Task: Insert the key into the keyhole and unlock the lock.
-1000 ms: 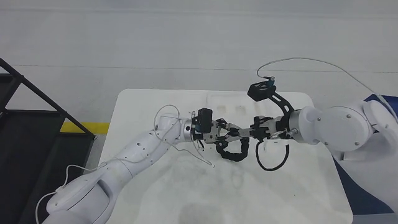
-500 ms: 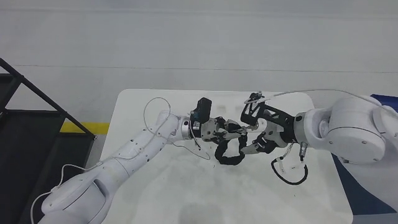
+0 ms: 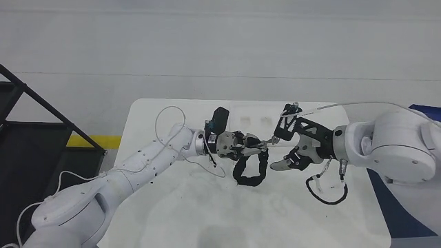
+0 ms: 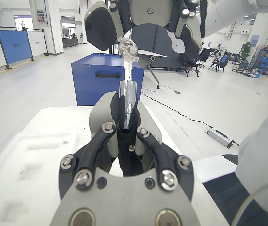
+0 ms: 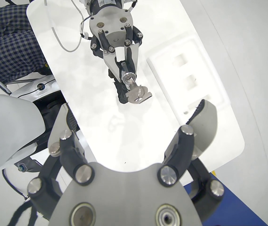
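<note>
My left gripper (image 4: pixel 124 99) is shut on the chrome lock cylinder (image 4: pixel 128 102), held above the table. The lock's black cable loop (image 3: pixel 249 169) hangs below it. The silver key (image 4: pixel 129 52) sits in the keyhole with its head sticking out toward the right arm. My right gripper (image 5: pixel 134 116) is open a short way back from the key (image 5: pixel 138 94), one pad to each side and neither touching it. From above, the left gripper (image 3: pixel 249 145) and the right gripper (image 3: pixel 277 150) face each other over the middle of the table.
A white foam tray (image 3: pixel 255 114) with several rectangular pockets lies at the far side of the white table (image 3: pixel 172 200). A loose black cable loop (image 3: pixel 327 189) hangs under the right arm. A blue cabinet (image 4: pixel 94 81) stands on the floor beyond the table.
The right gripper twisted at the key, then opened and drew back to the right. The left gripper with the lock shifted slightly left, and the key stays in the keyhole.
</note>
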Motion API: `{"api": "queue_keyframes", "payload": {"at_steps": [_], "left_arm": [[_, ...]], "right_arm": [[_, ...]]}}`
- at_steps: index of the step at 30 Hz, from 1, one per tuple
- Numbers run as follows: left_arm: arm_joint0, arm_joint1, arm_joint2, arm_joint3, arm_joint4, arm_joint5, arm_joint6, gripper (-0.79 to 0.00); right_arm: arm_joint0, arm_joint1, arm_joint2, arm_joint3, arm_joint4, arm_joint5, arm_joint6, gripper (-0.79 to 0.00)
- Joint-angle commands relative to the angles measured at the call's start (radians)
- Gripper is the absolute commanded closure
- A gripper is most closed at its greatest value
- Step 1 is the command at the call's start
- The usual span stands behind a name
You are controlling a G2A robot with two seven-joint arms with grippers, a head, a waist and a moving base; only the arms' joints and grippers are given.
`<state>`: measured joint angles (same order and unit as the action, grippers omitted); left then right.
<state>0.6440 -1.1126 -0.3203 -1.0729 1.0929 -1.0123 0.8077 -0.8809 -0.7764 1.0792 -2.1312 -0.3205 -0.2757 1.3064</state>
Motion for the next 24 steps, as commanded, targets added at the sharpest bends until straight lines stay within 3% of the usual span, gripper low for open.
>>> {"api": "queue_keyframes", "payload": {"at_steps": [1,5,8,15,24], "left_arm": [[-0.008,0.008,0.009,-0.002,-0.007,0.000,0.000,0.000],[-0.020,0.019,0.025,-0.010,-0.030,0.000,0.000,0.000],[-0.025,0.021,0.043,-0.003,-0.056,0.000,-0.003,0.000],[-0.048,0.011,0.079,0.015,-0.108,0.000,-0.026,0.000],[-0.063,-0.001,0.096,0.033,-0.135,0.000,-0.024,0.000]], "right_arm": [[0.000,0.000,0.000,0.000,0.000,0.000,0.000,-0.785],[-0.008,0.000,-0.001,-0.004,-0.019,-0.006,-0.020,-0.785],[-0.014,0.002,-0.005,-0.028,-0.097,-0.092,-0.054,-0.785],[-0.043,0.004,-0.015,-0.066,-0.224,-0.194,-0.133,-0.785],[-0.036,-0.002,-0.074,-0.085,-0.277,-0.246,-0.120,-0.785]]}}
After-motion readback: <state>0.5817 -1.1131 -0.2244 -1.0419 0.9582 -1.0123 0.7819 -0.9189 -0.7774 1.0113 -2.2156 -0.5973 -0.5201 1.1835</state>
